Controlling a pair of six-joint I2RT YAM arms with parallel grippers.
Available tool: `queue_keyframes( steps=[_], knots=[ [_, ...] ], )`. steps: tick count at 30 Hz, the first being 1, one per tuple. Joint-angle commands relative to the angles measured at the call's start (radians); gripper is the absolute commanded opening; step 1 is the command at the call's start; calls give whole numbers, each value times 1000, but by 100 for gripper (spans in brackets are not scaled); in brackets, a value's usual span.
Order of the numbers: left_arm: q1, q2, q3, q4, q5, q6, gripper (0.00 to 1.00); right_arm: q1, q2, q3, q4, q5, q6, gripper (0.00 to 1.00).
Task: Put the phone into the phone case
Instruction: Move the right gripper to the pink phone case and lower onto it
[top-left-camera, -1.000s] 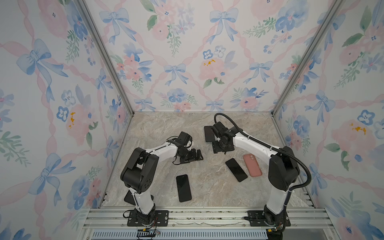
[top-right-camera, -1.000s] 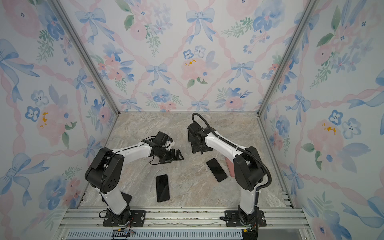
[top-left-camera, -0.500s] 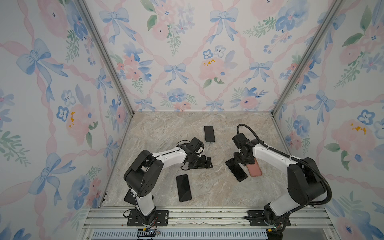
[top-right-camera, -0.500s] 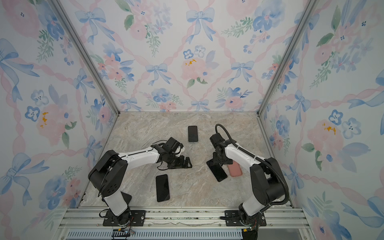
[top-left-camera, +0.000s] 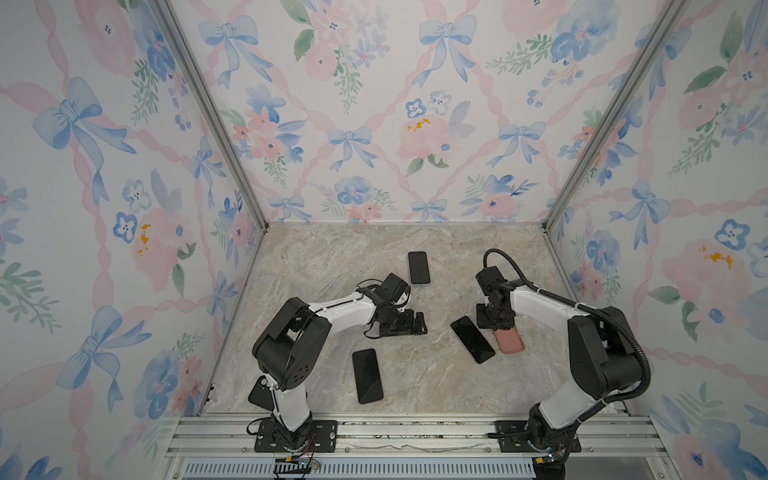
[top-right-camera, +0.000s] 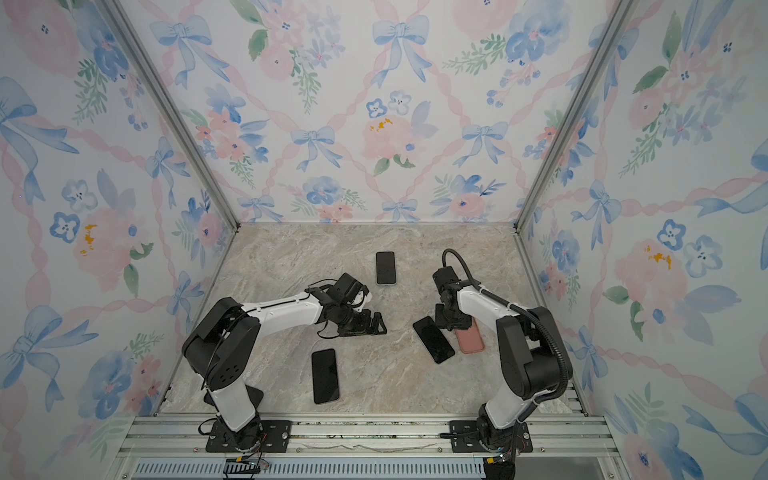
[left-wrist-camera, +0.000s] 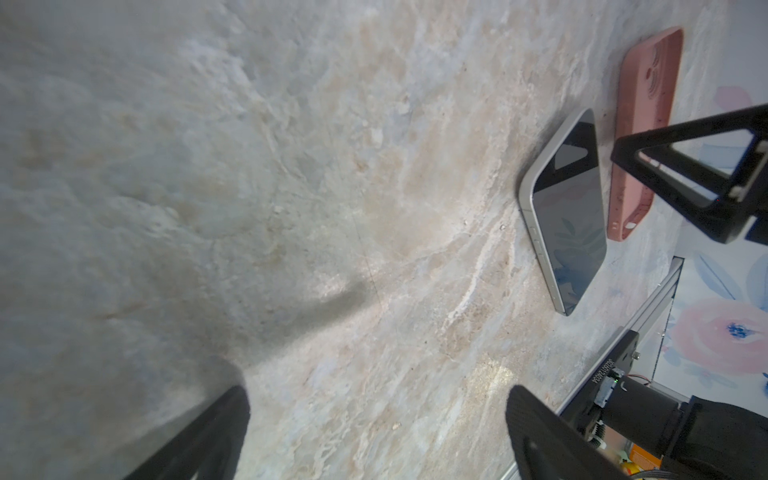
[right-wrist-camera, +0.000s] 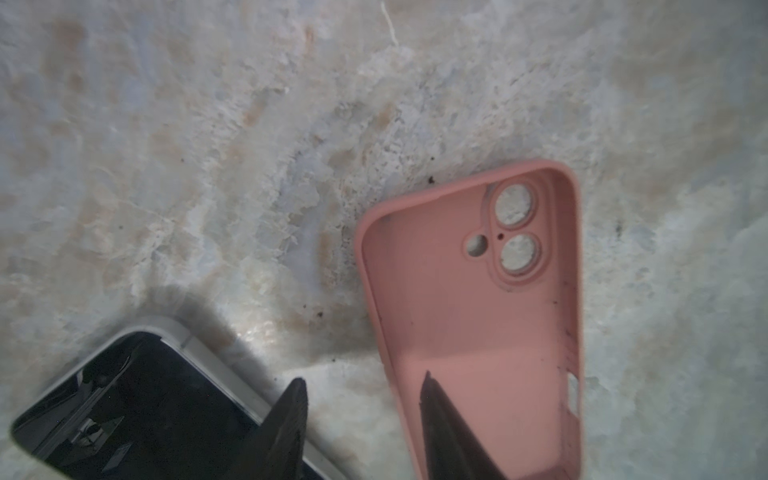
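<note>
the right gripper (right-wrist-camera: 361, 419), a second ago over the phone at the back of the marble desk (top-left-camera: 332, 257), has swung forward to the pink phone case (top-left-camera: 509, 338) near the desk's right edge, its jaws narrowing on the way. in the right wrist view one fingertip (right-wrist-camera: 430, 388) hangs over the case's hollow and the other over bare desk just beside its long wall, straddling that wall with a gap on either side; nothing is clamped yet. the left gripper (top-left-camera: 409, 326), jaws wide and empty, has slid toward the desk's middle. the nearest phone (top-left-camera: 472, 339) lies face up just beside the case, so seating it has not begun. two more phones lie apart: one (top-left-camera: 418, 267) toward the back edge, one (top-left-camera: 367, 375) toward the front. in both top views the right arm covers the case's far end, so contact there cannot be judged; the wrist view cuts off the case's near end.
</note>
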Motion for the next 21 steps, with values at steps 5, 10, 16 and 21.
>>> queue_keyframes(
  steps=[5,10,16,21],
  knots=[
    [-1,31,29,-1,15,-4,98,-42,18,-11,1,-45,-15,45],
    [2,38,32,0,17,-2,97,-71,40,2,-20,-59,-32,38],
    [10,33,30,-1,15,0,97,-73,63,14,-23,-79,-32,30],
    [12,32,30,0,15,0,98,-72,55,19,-26,-78,-31,22]
  ],
)
